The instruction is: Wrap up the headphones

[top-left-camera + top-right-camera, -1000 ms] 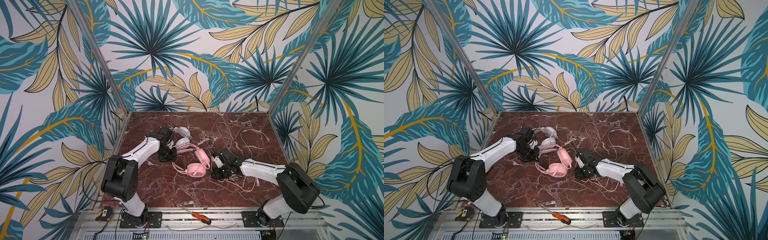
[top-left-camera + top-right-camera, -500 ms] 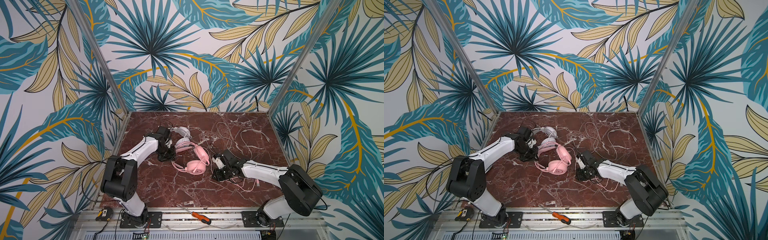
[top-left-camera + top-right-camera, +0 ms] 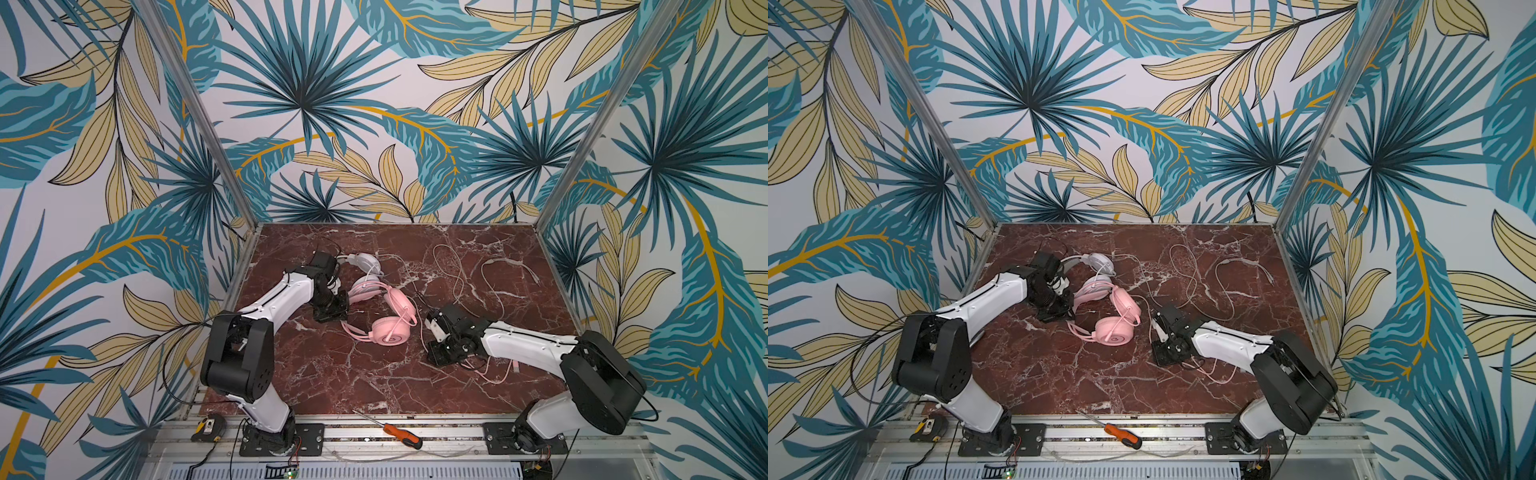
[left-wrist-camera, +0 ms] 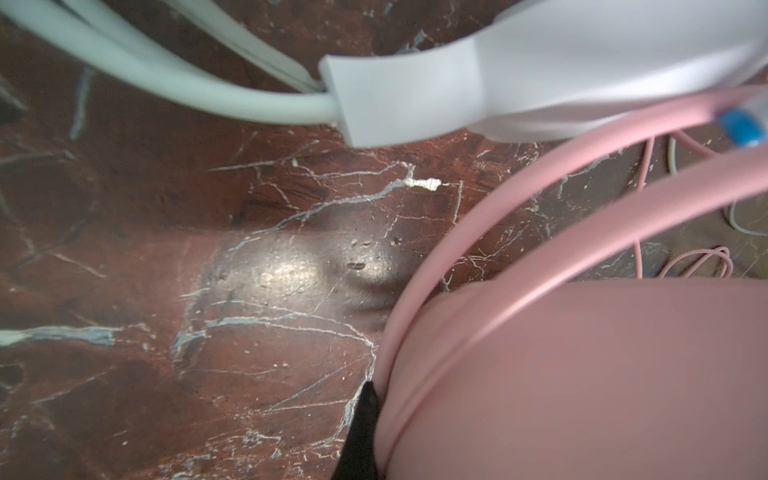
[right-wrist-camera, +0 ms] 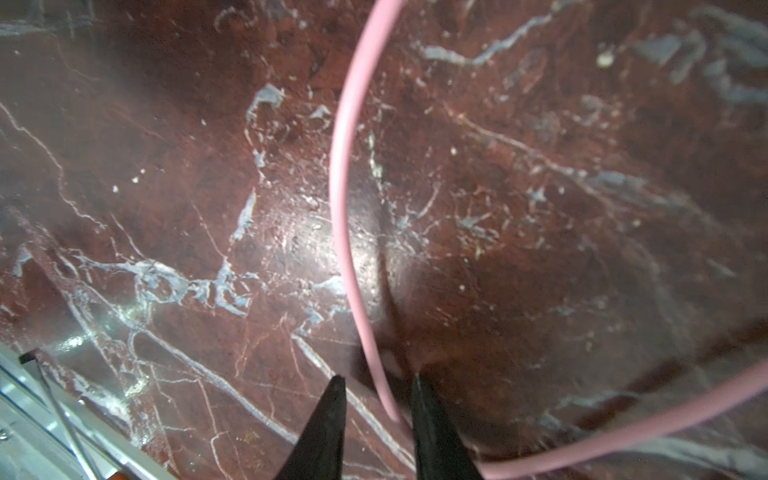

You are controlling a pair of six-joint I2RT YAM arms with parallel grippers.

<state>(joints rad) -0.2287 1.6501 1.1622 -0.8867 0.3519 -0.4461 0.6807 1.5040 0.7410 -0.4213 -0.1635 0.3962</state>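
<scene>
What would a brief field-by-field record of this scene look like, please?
table: red marble
pink headset: mid-table, its pink cable loose, unwrapped
white headset: farther back, white cable sprawled across the table
left pincer: shut on the pink headset's headband
right pincer: jaws apart, pink cable running between them
screwdriver: on the front rail

Dark red marble tabletop with white veins [image 3: 332, 374], tropical leaf wallpaper [image 3: 311, 104] all around. On the front aluminium rail [image 3: 449, 432]: an orange-handled screwdriver [image 3: 401, 434] (lying at a slant), and a yellow-and-black tape measure [image 3: 209, 428] far left.
</scene>
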